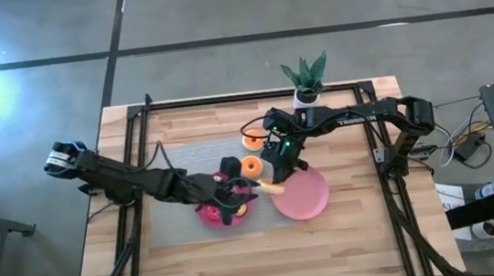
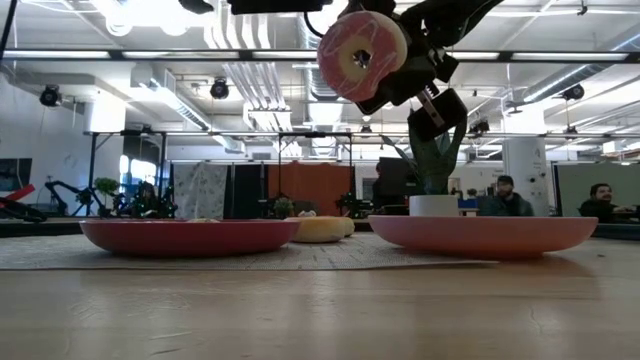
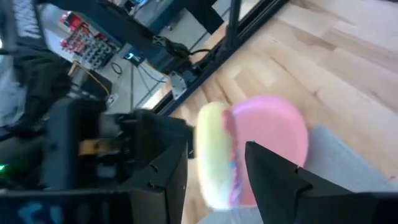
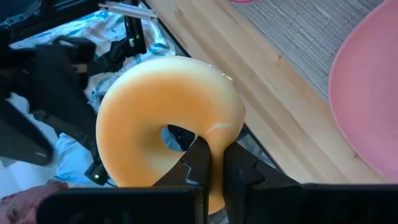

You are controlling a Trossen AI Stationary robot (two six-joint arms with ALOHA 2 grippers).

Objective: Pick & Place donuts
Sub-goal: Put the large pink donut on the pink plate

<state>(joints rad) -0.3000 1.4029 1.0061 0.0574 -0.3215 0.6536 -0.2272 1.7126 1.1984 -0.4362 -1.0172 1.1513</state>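
Note:
My right gripper [image 1: 269, 159] holds an orange-bodied donut [image 1: 250, 167] in the air between the two plates; the low view shows that donut's pink icing [image 2: 362, 52]. My left gripper [image 1: 245, 191] hangs over the gap between the magenta plate [image 1: 206, 216] and the pink plate [image 1: 307, 201], part open at a yellow-tan donut with pink icing [image 3: 217, 162] that stands on edge. Another donut [image 1: 254, 139] lies flat on the mat farther back. My left gripper has the donut between its two fingers, which do not touch its flat faces. One finger [image 3: 168, 174] faces the tan underside [image 3: 205, 155], the other the pink iced side [image 3: 235, 171]. The donut is lifted clear, on edge. My right gripper pinches one spot of the donut's ring [image 4: 214, 146]. One finger [image 4: 196, 165] reaches into the hole and the other [image 4: 239, 171] is outside the rim; the ring is squeezed thin between them. The donut is clear of the table, orange underside toward the wrist, icing facing the near edge.
A grey woven mat [image 1: 181, 163] lies under both plates. A potted plant [image 1: 305, 79] stands at the far edge. Black frame rails [image 1: 138, 149] run along the table's sides. People sit in the room behind [image 2: 505, 195].

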